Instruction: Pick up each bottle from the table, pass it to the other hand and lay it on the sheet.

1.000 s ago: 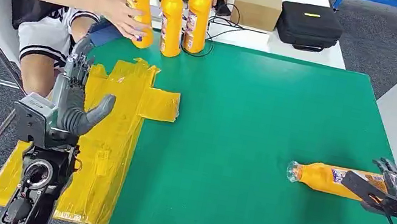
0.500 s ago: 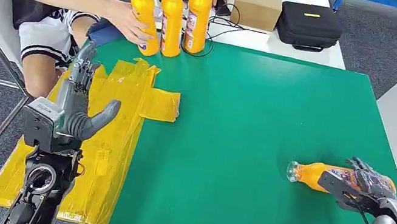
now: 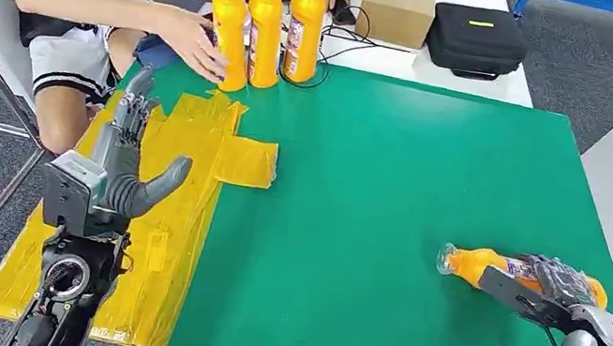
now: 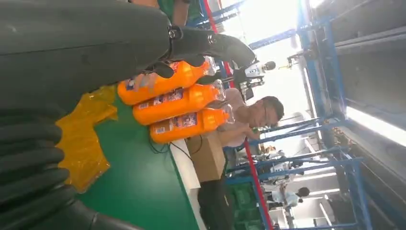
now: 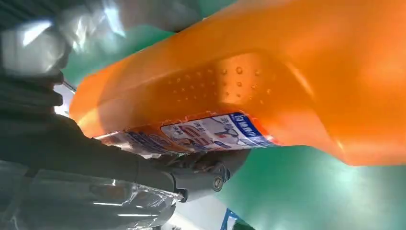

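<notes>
Over at four o'clock on the green table (image 3: 392, 207), the right hand (image 3: 549, 287) wraps around a bottle (image 3: 481, 266) lying on its side, cap pointing toward nine o'clock. Fingers are curled over the labelled body, thumb underneath, and the right wrist view confirms it: orange plastic and the label pressed right against the fingers (image 5: 143, 167). Whether the bottle has left the table surface, I cannot tell.

At eight o'clock, the left hand (image 3: 119, 159) stands upright over the yellow sheet (image 3: 177, 236), fingers stretched straight up and apart, thumb splayed toward the table's middle, holding nothing. The sheet is crinkled, draped along the table's nine o'clock edge with one flap reaching inward.

Up at eleven o'clock, three upright bottles (image 3: 266, 28) stand in a tight row at the table's far edge. A person's hand (image 3: 198, 40) rests on the leftmost of them; the person sits just beyond the corner.

Behind the table at twelve o'clock, a white bench carries a cardboard box (image 3: 398, 4), a black case (image 3: 478, 40) beside it, and a loose cable (image 3: 349, 43).
</notes>
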Controlling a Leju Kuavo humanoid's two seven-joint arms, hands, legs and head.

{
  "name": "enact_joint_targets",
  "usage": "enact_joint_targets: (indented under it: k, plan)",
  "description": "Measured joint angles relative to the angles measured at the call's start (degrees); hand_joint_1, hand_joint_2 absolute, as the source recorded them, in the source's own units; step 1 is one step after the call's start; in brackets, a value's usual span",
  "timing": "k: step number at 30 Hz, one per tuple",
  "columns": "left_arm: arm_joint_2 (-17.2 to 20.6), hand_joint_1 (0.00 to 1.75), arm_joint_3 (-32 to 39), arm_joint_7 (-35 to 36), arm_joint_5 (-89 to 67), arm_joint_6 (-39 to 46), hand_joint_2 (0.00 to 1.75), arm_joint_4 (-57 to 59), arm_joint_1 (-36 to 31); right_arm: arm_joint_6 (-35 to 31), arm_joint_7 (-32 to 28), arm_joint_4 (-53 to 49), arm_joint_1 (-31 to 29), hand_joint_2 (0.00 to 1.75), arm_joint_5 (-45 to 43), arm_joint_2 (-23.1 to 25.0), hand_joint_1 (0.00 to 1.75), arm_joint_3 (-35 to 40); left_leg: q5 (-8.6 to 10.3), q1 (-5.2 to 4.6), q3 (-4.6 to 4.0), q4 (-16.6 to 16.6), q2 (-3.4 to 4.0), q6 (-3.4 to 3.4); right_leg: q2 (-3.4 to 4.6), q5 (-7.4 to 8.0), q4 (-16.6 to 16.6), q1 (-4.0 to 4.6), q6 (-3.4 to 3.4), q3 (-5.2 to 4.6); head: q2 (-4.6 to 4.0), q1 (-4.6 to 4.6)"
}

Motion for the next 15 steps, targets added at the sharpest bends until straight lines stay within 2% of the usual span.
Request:
enact_joint_targets:
  k: [6, 15]
  plan:
    - [0.04, 0.0, -0.57, 0.13, 0.07, 0.02, 1.75, 0.0, -0.01, 3.48, 1.16, 0.11, -1.47, 1.75, -0.11, -1.13, 1.68, 1.64, 0.0, -0.01, 0.05, 0.0, -0.01, 0.0, -0.01, 0.0, 0.0, -0.02, 0.0, 0.06, 0.0, 0.02]
    - [0.04, 0.0, -0.66, 0.15, 0.09, 0.02, 1.75, 0.0, -0.03, 3.7, 1.27, 0.33, -1.73, 1.75, -0.13, -1.51, 1.68, 2.42, 0.0, -0.02, 0.05, 0.0, -0.02, 0.0, -0.01, 0.0, 0.0, -0.03, 0.0, 0.07, 0.0, 0.02]
